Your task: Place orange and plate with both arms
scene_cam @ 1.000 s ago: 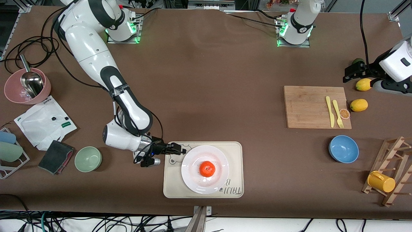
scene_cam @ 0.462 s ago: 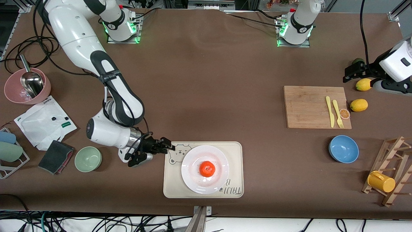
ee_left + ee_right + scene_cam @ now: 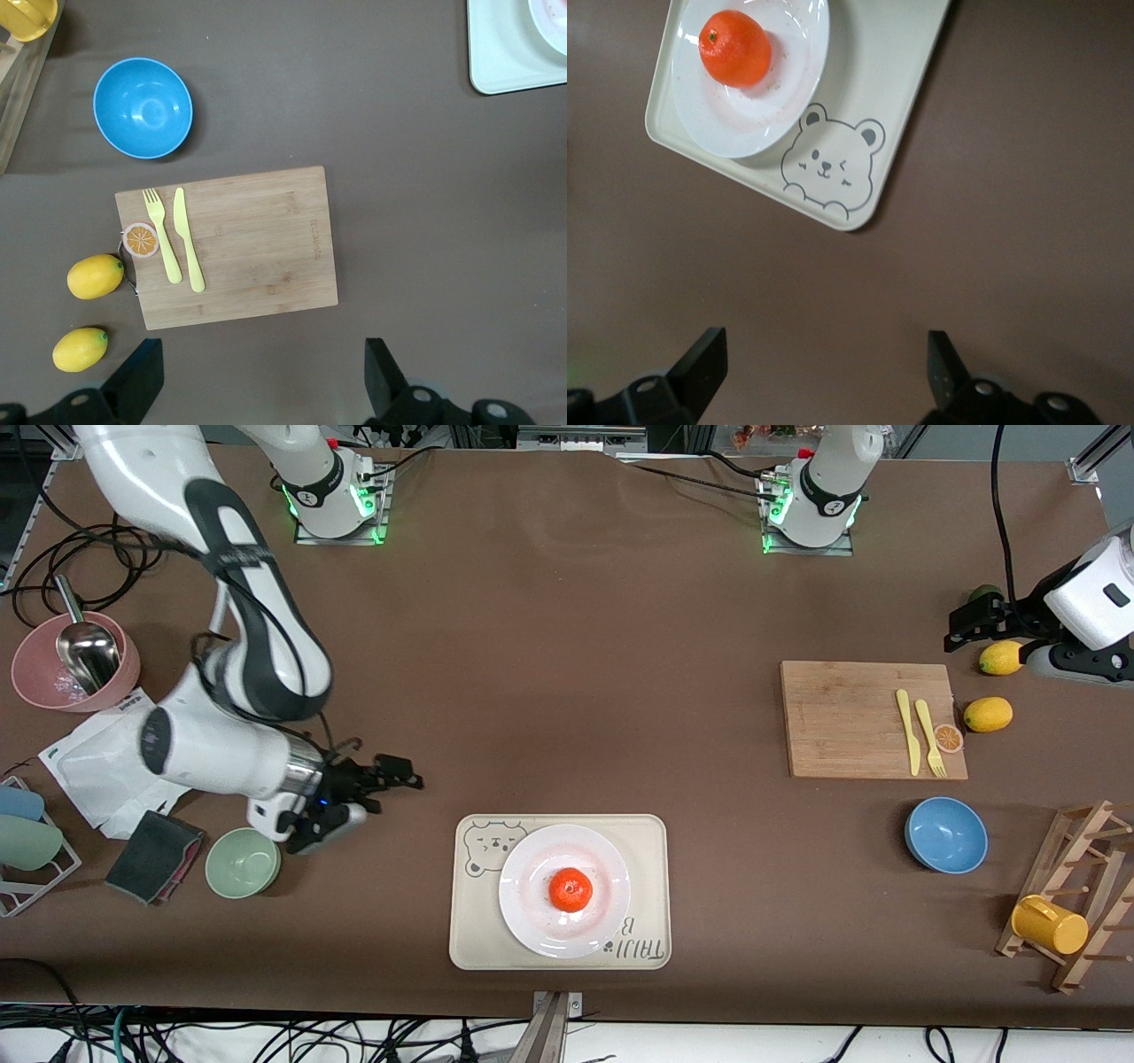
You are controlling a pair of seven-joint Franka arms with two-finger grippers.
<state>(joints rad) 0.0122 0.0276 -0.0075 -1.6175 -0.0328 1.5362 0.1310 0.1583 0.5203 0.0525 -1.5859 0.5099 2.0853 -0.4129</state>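
Now we see the right gripper (image 3: 390,772) over bare desk (image 3: 567,691), fingers spread wide and empty. The orange (image 3: 570,889) sits on the plate (image 3: 532,868). Our left gripper (image 3: 266,381) waits over the desk beside a cutting board (image 3: 257,257), fingers wide, holding nothing.

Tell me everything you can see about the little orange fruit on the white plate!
The small round red-orange fruit is bright, slightly flattened and a little shiny, with a tiny dark stem dot on top. It sits alone near the middle of the glossy round white plate, touching only that plate. The plate lies on a cream rectangular tray with a bear print, near the front camera's edge of the table. No gripper touches the fruit.
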